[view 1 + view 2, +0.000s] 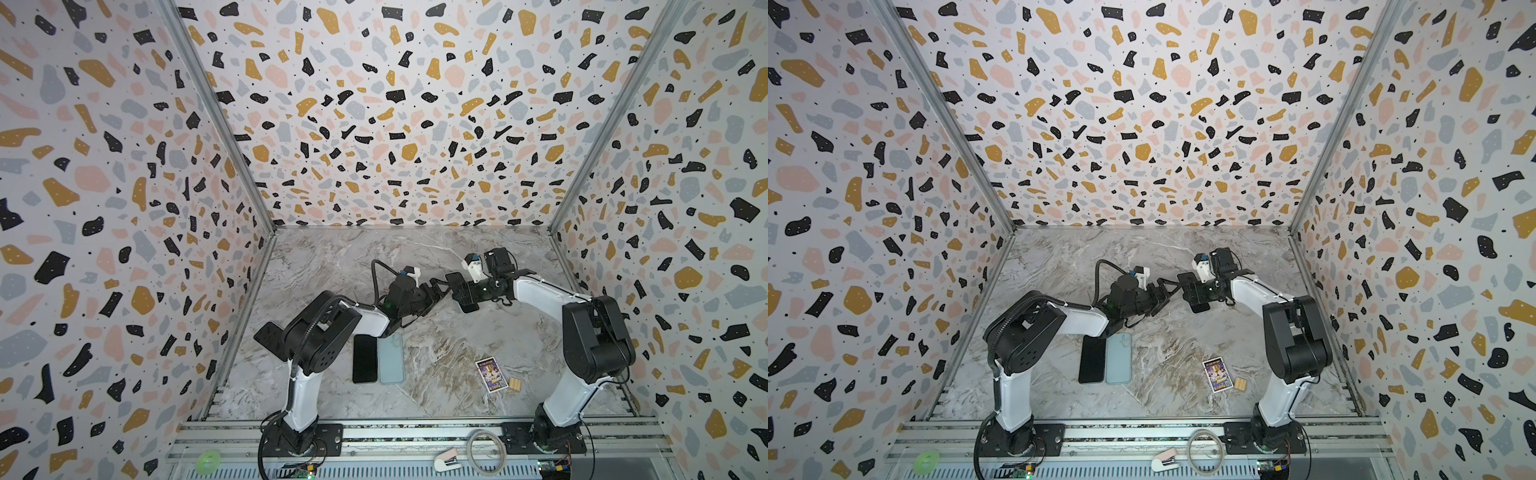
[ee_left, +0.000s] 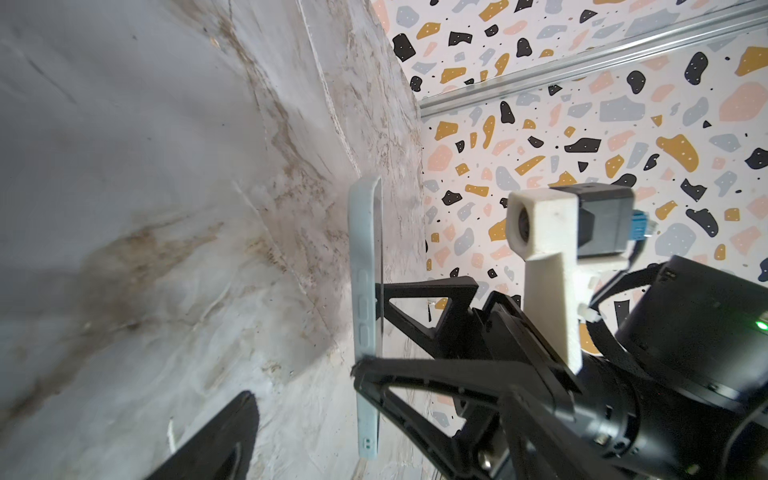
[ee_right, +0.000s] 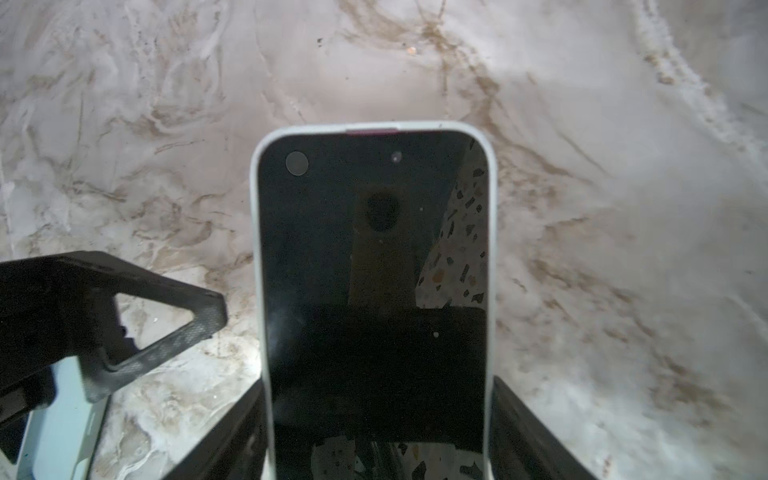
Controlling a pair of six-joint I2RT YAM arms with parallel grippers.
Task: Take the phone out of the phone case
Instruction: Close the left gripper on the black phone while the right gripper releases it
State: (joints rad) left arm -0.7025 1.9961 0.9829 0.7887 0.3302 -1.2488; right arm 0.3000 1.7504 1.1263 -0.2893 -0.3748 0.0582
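In the right wrist view a black-screened phone [image 3: 374, 257] sits inside a pale phone case [image 3: 254, 257], whose rim runs round the screen. My right gripper [image 3: 380, 419] is shut on the case's two long sides and holds it above the table. In both top views this gripper [image 1: 462, 292] [image 1: 1196, 294] hangs over mid-table. My left gripper [image 1: 439, 289] [image 1: 1165, 291] stands open right next to it. One of its fingers [image 3: 174, 316] is beside the case's edge, apart from it. The left wrist view shows the case [image 2: 365, 291] edge-on.
A bare black phone [image 1: 365, 359] and an empty pale blue case [image 1: 390, 358] lie side by side near the left arm. A printed card [image 1: 491, 375] and a small wooden block [image 1: 515, 384] lie front right. A stapler [image 1: 446, 461], cable loop [image 1: 486, 451] and green tape roll [image 1: 209, 459] rest on the front rail.
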